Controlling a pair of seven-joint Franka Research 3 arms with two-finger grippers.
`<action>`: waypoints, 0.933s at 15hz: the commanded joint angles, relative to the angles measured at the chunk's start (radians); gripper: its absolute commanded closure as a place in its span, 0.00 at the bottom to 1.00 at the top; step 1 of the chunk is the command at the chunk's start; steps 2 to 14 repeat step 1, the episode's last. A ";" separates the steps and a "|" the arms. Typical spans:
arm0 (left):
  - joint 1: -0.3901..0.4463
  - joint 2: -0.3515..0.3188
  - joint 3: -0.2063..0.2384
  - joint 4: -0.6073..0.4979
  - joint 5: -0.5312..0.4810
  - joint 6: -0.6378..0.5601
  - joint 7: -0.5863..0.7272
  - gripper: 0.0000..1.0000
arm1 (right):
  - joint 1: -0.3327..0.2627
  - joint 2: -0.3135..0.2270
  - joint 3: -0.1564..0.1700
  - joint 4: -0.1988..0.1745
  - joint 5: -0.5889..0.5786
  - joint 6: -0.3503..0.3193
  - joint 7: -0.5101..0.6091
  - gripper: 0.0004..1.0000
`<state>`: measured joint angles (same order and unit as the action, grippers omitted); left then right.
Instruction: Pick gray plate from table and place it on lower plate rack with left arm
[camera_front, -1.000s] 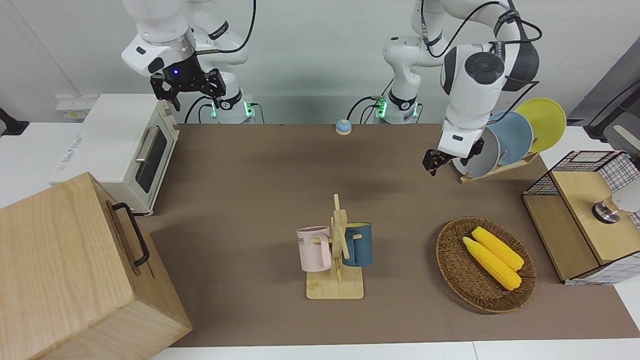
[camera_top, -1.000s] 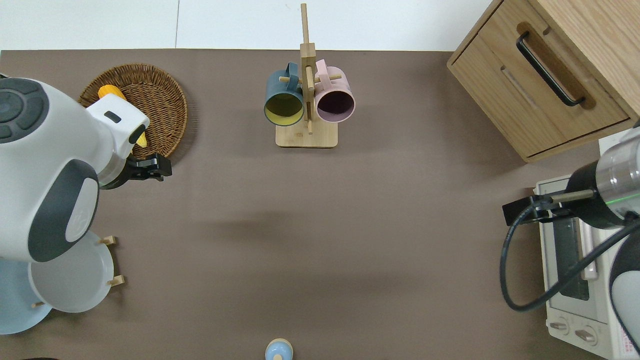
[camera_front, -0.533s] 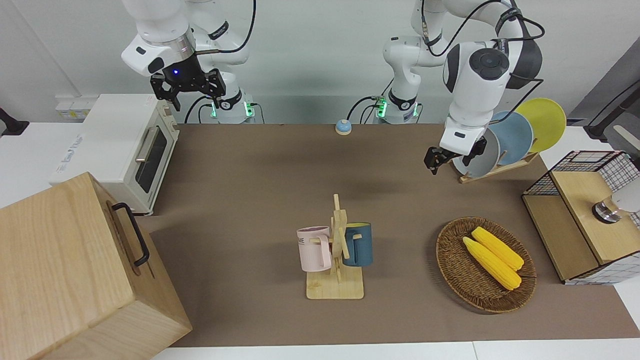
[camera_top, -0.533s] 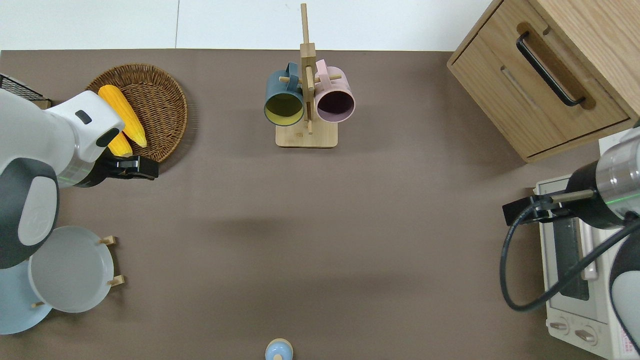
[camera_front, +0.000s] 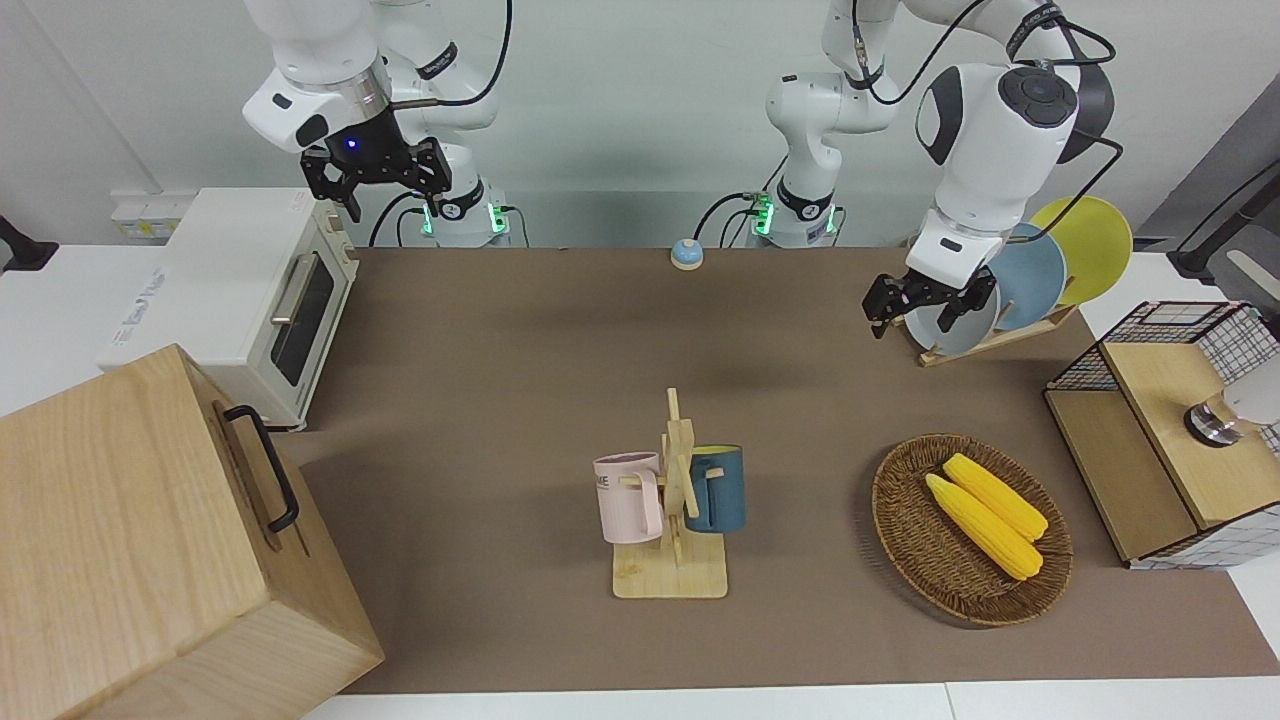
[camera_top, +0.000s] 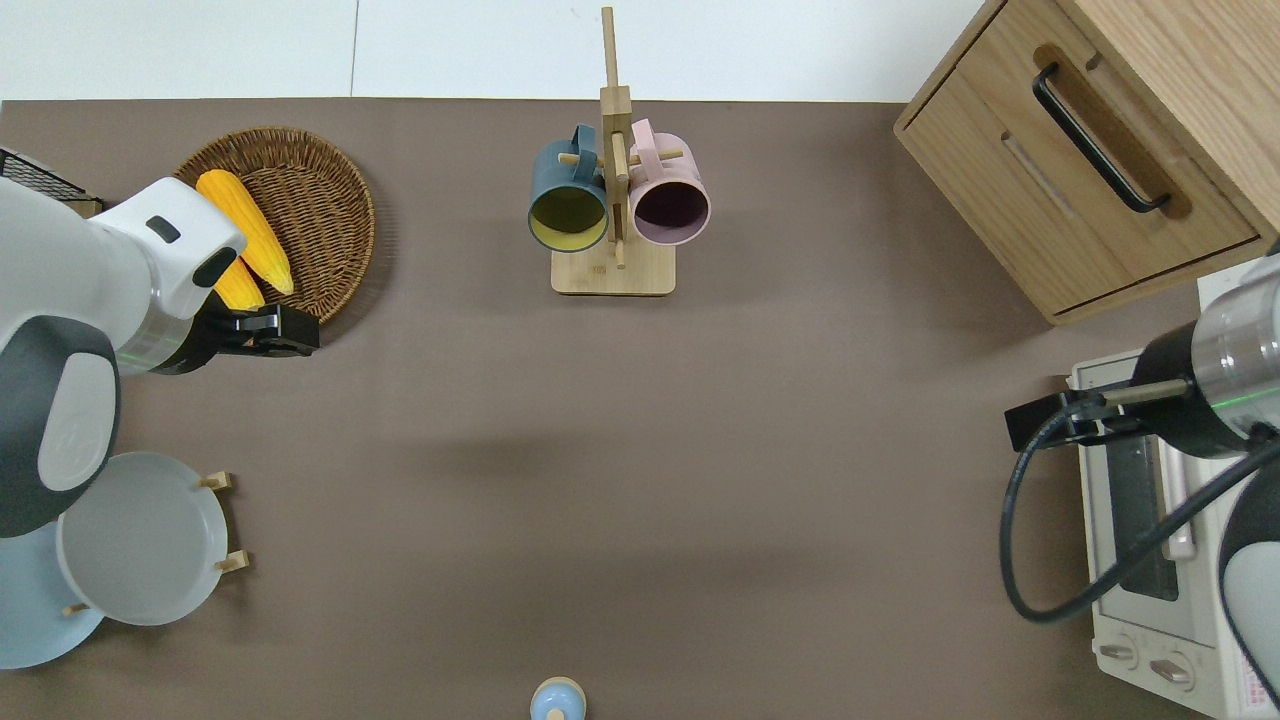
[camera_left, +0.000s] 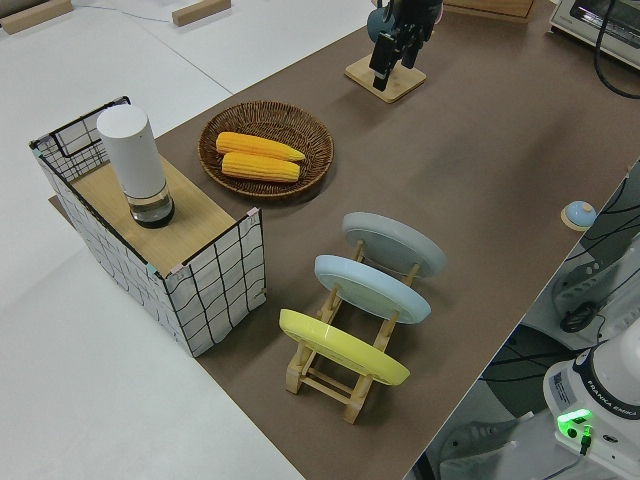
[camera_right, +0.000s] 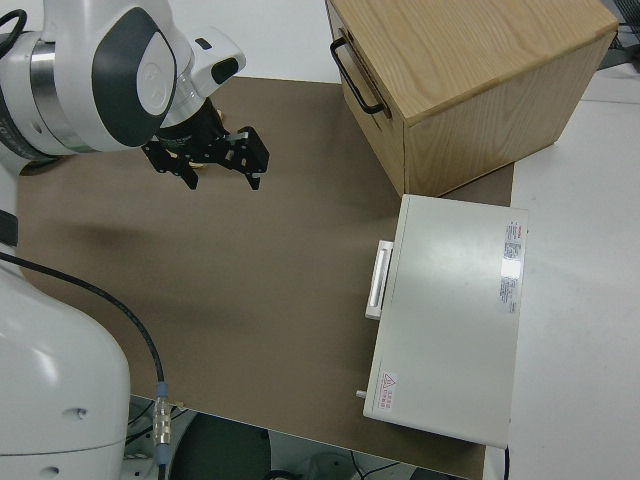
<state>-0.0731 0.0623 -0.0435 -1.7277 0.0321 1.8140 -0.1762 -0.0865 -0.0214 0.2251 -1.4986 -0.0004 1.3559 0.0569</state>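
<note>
The gray plate (camera_front: 962, 326) (camera_top: 140, 540) (camera_left: 393, 243) leans in the lowest slot of the lower plate rack (camera_front: 1003, 334) (camera_top: 216, 481) (camera_left: 338, 386), at the left arm's end of the table. A blue plate (camera_front: 1030, 272) and a yellow plate (camera_front: 1085, 243) fill the higher slots. My left gripper (camera_front: 914, 318) (camera_top: 303, 336) hangs open and empty in the air, over the table at the wicker basket's nearer rim, apart from the plate. The right arm is parked, its gripper (camera_front: 380, 195) open.
A wicker basket (camera_top: 330, 170) holds two corn cobs (camera_front: 985, 512). A mug stand (camera_front: 672, 560) with a pink and a blue mug is mid-table. A wire-sided box (camera_front: 1170, 440), a wooden cabinet (camera_front: 150, 540), a white toaster oven (camera_front: 230, 290) and a small blue bell (camera_front: 686, 254) stand around.
The left arm has risen and swung toward its own end of the table, its wrist turning, and the open gripper has drawn slightly back. The gray plate stays in the rack.
</note>
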 joint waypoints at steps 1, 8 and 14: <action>-0.004 -0.004 0.008 -0.007 -0.018 0.018 -0.029 0.00 | -0.015 -0.005 0.006 0.006 0.003 -0.015 -0.003 0.01; -0.004 -0.004 0.008 -0.007 -0.018 0.018 -0.029 0.00 | -0.015 -0.005 0.006 0.006 0.003 -0.015 -0.003 0.01; -0.004 -0.004 0.008 -0.007 -0.018 0.018 -0.029 0.00 | -0.015 -0.005 0.006 0.006 0.003 -0.015 -0.003 0.01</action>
